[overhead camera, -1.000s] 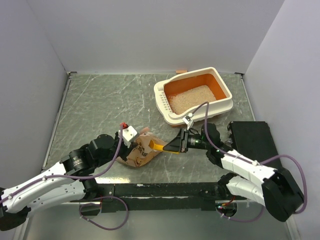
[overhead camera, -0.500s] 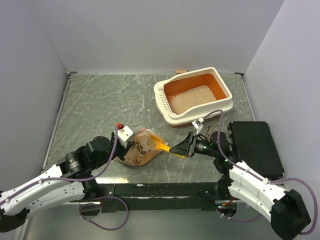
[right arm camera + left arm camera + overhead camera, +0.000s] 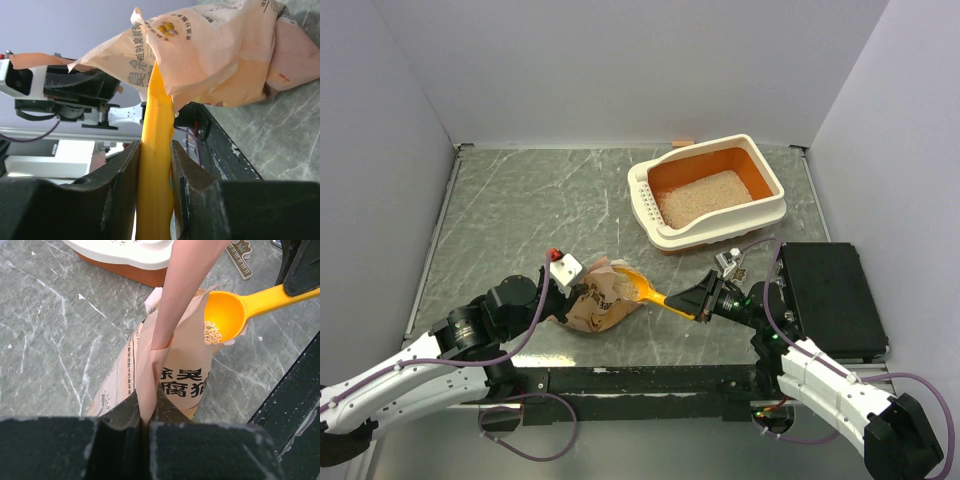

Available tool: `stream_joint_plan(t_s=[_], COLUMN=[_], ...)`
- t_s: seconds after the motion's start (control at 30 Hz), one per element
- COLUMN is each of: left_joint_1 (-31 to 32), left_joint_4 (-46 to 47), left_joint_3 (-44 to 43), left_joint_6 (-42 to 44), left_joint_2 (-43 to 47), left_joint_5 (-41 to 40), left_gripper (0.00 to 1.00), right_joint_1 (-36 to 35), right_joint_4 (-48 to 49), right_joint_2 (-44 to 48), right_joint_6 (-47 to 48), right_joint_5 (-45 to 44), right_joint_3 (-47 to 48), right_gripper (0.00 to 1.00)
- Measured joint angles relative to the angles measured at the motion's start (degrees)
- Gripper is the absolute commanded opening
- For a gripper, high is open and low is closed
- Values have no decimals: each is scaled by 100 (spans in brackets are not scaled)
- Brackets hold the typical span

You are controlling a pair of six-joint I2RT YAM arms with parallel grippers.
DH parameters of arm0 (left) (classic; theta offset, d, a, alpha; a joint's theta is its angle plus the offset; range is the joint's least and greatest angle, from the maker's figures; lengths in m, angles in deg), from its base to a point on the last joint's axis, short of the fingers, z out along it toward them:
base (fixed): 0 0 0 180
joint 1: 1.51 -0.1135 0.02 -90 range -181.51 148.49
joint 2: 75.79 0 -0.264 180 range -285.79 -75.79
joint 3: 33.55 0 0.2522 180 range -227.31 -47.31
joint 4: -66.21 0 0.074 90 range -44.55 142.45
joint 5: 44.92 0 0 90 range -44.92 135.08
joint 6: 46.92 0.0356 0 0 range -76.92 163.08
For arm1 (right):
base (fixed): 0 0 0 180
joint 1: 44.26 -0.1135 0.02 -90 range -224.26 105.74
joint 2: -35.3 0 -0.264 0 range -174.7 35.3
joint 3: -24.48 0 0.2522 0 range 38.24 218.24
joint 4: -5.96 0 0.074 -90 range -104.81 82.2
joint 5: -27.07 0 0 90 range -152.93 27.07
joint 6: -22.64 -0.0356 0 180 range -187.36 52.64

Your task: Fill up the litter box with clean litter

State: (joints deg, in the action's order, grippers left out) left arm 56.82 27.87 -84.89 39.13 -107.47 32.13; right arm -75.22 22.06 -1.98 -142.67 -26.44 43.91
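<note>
The litter box (image 3: 644, 203), cream outside and orange inside, stands at the back right with a layer of clean litter (image 3: 704, 196) in it; its near wall (image 3: 120, 252) shows in the left wrist view. A crinkled tan paper bag (image 3: 598, 303) stands in the middle front. My left gripper (image 3: 145, 415) is shut on a folded edge of the bag (image 3: 185, 365), holding it up. My right gripper (image 3: 156, 150) is shut on the handle of the yellow-orange scoop (image 3: 157, 125). The scoop's bowl (image 3: 225, 315) sits at the bag's mouth with a heap of granules (image 3: 212, 332) in it.
A flat black box (image 3: 825, 295) lies at the right, beside my right arm. A small orange block (image 3: 682, 142) sits by the back wall. A black rail (image 3: 650, 380) runs along the table's near edge. White walls close in three sides.
My right gripper has drawn back to the right and nearer, pulling the scoop's bowl out to the bag's mouth. My left gripper and the bag have shifted slightly left.
</note>
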Motion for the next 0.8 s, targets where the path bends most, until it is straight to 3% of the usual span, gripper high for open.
stream_joint_plan(t_s=[0.33,0.8], left_joint_1=[0,0], left_joint_4=[33,39], left_joint_3=[0,0], left_joint_6=[2,-9], left_joint_2=[-15,-17], left_joint_5=[-44,-201], left_gripper=[1,1], right_joint_1=[0,0], right_joint_4=[20,-911], right_joint_2=[498,1591], right_joint_6=[-433,-452], right_joint_5=[-118,-168], right_joint_3=[-166,-92], right_gripper=[0,0])
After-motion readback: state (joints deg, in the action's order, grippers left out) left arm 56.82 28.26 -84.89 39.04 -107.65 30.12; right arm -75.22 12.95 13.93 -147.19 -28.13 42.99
